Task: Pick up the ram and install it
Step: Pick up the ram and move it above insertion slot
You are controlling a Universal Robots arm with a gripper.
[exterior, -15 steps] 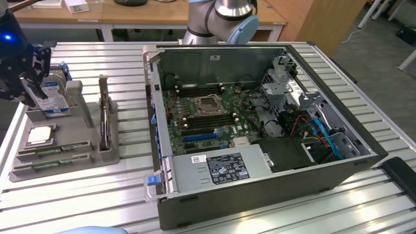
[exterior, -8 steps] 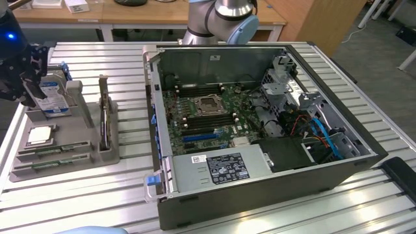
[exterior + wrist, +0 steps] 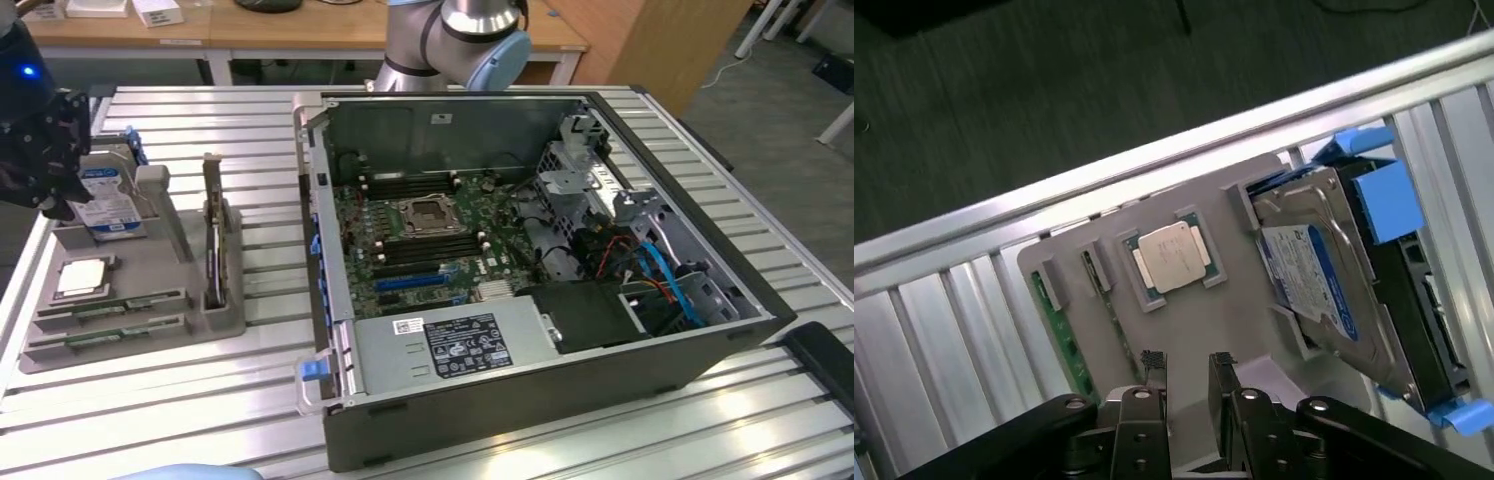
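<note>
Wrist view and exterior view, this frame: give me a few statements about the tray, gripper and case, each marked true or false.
1. The gripper holds the ram. False: its fingers stand apart with nothing between them, and the ram lies in a slot of the grey tray.
2. The CPU chip lies in the tray. True.
3. The hard drive sits inside the computer case. False: it rests in the tray, beside the CPU chip.
4. The case is open, its motherboard showing. True.
</note>
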